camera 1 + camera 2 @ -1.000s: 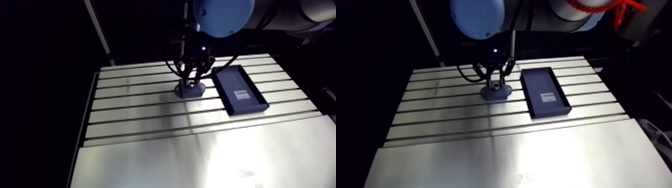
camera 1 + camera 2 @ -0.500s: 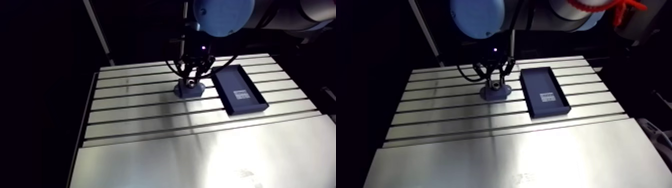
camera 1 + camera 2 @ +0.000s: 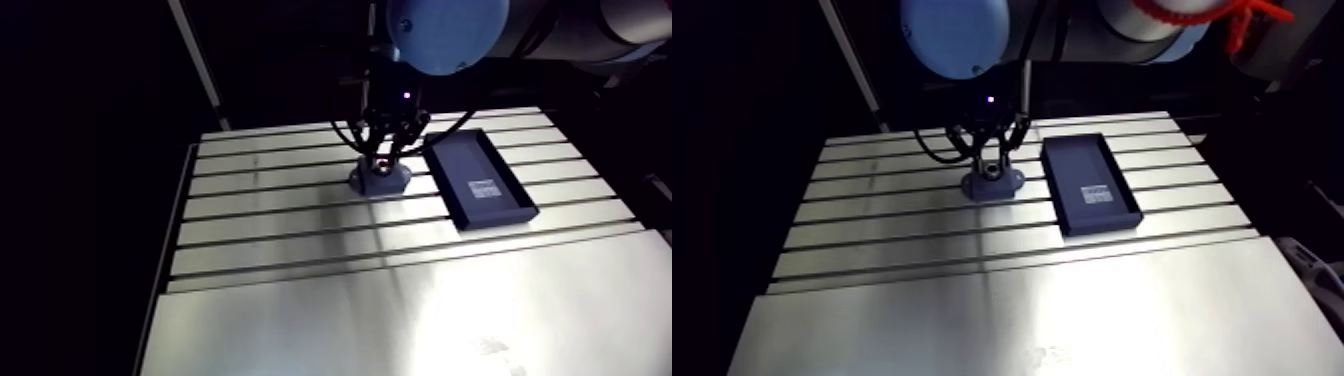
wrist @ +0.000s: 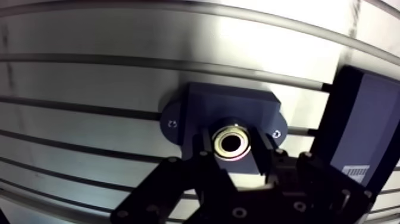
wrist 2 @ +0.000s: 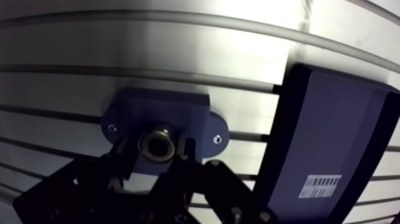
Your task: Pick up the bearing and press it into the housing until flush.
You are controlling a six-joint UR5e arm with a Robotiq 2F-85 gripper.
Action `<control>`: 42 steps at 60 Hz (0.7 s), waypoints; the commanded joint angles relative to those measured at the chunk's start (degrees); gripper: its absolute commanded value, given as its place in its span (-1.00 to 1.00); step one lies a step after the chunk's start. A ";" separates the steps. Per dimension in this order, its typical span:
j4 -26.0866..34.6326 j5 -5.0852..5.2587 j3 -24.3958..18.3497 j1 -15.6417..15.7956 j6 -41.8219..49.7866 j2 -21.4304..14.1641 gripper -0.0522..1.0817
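End effector (image 4: 233,145) is grasping the bearing (image 5: 156,143): in the wrist view its two black fingers (image 4: 205,143) are standing a little apart, one on each side of the metal ring, pressing against its outer wall. The bearing, a silvery ring with a dark bore, is sitting over the middle of the housing (image 4: 229,107), right at the housing's opening. Whether it is sitting flush or standing proud cannot be told, since the fingers are covering its sides. The housing is a dark blue block with a rounded ear at each end, each ear carrying a small hole (image 4: 172,124), and it is lying flat on the slotted aluminium table (image 4: 89,77), across one of the slots. Beside the end effector, just past one ear of the housing but not touching it, a dark blue rectangular tray (image 5: 333,131) is resting on the table, with a white barcode label (image 5: 318,184) sitting on its floor near one end. In the arm view the wrist is hanging straight down from the upper middle of the frame. There the end effector is pointing upright at the housing in the upper centre of the table. The tray is lying to the right of it, angled slightly across the slots. Bright light is glaring off the bare metal in the lower right of the frame.
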 commanded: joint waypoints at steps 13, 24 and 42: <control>-0.03 -0.07 0.04 0.20 -0.02 0.01 0.36; -0.03 -0.23 0.13 0.21 -0.02 -0.07 0.36; -0.03 -0.33 0.13 0.21 -0.02 -0.08 0.36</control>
